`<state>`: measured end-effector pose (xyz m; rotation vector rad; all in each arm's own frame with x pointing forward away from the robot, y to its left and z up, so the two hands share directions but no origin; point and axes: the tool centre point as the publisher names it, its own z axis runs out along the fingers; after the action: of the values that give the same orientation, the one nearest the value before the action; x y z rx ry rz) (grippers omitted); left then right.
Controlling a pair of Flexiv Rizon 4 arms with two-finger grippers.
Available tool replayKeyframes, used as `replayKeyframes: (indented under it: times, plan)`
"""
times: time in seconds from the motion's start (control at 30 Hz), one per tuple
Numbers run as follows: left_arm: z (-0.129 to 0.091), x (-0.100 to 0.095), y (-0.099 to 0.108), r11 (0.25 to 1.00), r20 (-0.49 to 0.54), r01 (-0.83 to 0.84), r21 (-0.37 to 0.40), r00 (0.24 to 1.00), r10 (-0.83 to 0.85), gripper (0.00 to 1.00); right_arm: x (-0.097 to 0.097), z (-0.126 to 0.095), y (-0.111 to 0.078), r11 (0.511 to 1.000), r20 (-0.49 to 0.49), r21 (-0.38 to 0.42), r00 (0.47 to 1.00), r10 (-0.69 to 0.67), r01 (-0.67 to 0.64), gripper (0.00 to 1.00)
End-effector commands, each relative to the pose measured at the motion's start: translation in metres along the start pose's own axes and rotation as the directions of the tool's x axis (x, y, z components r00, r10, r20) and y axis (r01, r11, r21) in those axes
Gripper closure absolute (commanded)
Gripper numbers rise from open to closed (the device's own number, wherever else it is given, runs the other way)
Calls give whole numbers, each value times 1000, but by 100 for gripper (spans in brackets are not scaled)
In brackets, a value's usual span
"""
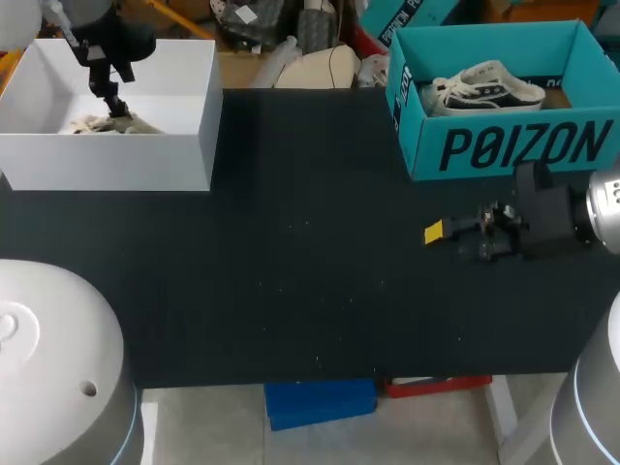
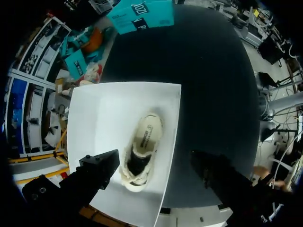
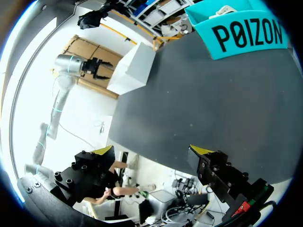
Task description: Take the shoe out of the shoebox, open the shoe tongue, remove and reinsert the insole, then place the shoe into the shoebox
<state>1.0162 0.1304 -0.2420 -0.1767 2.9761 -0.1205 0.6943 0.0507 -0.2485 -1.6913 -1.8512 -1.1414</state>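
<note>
Under both our arms lies the black table (image 1: 310, 271), and two open boxes stand at its far side, well apart from each other. The teal shoebox (image 1: 504, 145) stands just beyond our right gripper (image 1: 455, 237), and a black-and-white shoe (image 1: 484, 87) lies on its side inside it. The white shoebox (image 1: 116, 160) stands directly under our left gripper (image 1: 114, 105) and holds a cream shoe (image 1: 107, 124) on its floor.

In the left wrist view we look straight down into the white shoebox (image 2: 94, 123). The cream shoe (image 2: 142, 151) lies sole down with its opening facing up. It sits below the left gripper (image 2: 155, 156), whose fingers stand wide apart and clasp nothing. We cannot tell whether a fingertip touches the shoe.

The right gripper (image 3: 152, 151) hangs over bare table in front of the teal shoebox (image 3: 246, 35). Its yellow-tipped fingers are spread apart, with nothing between them.
</note>
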Motion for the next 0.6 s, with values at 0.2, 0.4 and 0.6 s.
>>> replayKeyframes:
  times: [0.2,0.4,0.6]
  plan:
    - [-20,51,-26,927,-49,349,-140,932,-359,0,0,0,0,1000,2,2,1000,1,-1,0]
    - [-6,86,-34,869,-48,473,-144,874,-484,0,0,0,0,1000,2,2,1000,1,-1,0]
    - [12,106,-37,814,-82,564,-135,813,-577,0,0,0,0,1000,2,2,1000,1,-1,0]
